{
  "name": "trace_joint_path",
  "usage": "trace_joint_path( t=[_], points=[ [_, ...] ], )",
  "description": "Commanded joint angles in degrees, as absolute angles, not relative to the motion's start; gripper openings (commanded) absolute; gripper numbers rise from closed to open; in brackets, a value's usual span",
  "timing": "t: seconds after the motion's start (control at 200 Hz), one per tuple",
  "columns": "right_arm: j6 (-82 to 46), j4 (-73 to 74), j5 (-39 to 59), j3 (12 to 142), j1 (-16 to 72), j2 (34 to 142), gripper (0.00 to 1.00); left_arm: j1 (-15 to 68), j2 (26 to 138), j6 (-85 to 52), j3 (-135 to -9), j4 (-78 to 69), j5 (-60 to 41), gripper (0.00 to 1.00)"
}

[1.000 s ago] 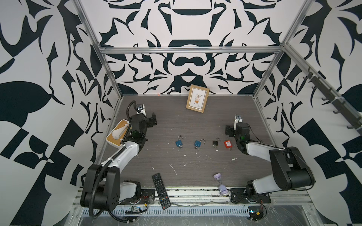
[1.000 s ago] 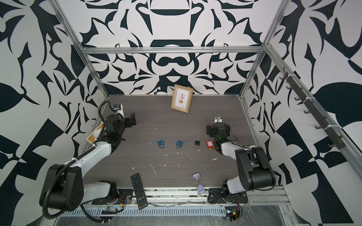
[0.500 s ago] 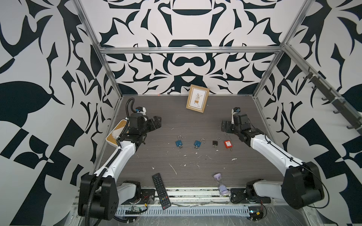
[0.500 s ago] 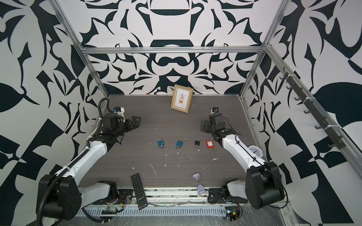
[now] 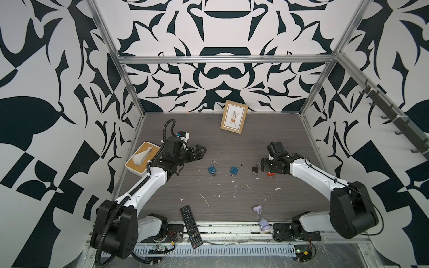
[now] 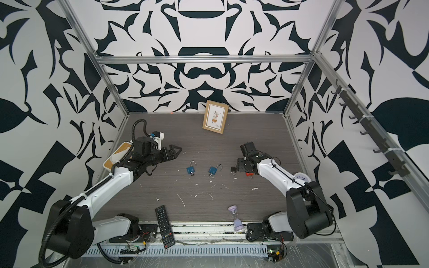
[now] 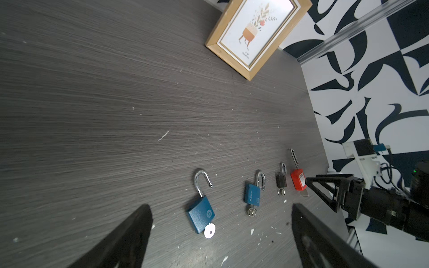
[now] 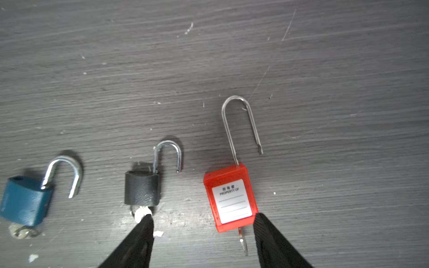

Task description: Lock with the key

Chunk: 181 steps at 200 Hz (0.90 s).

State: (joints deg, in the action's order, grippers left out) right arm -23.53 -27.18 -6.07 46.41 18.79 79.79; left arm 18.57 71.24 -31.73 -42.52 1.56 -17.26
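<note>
Right gripper (image 8: 203, 217) hangs low over the counter (image 8: 325, 69) with its jaws apart, straddling the key end of the red padlock (image 8: 231, 197). One fingertip sits right at the corner of the red body. The other stands clear of it on the far side, close to the key ring of the black padlock (image 8: 142, 189) next in the row. The red padlock lies flat, label up, and its long axis runs nearly in line with the gripper's reach. Its key (image 8: 242, 241) sticks out of the end that faces the gripper, between the fingers, while its long thin shackle (image 8: 239, 120) points away with the free leg out of the body, so the lock looks not yet shut. The jaws thus open across the width of the body, not along it, which suits a pinch on the body's sides or on the key, and the gap sits off-centre toward the black padlock. In a top view the red padlock is the last of four in the row and shows only as a red sliver under this arm. Left gripper (image 5: 202, 152), jaws also apart and empty, hovers well away at the other end, nearer the first blue padlock (image 5: 211, 170). By my reading, the right arm is the nearer one for the red lock.
</note>
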Motion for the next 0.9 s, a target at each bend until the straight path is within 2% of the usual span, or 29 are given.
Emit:
trace_joint_path(
  t=[0.0,0.61,0.9],
  points=[
    [-24.3,-27.1,-7.8,47.0,18.0,82.0,0.70,20.0,72.6,-32.4,-44.3,0.6,-17.9,0.96],
    [-23.8,-28.4,-5.0,48.8,15.0,86.6,0.69,20.6,75.1,-32.2,-45.2,0.6,-19.8,0.97],
    [-25.6,-27.1,-2.7,47.3,15.0,87.4,0.63,20.7,75.6,-32.6,-44.7,0.6,-20.4,0.97]
  ],
)
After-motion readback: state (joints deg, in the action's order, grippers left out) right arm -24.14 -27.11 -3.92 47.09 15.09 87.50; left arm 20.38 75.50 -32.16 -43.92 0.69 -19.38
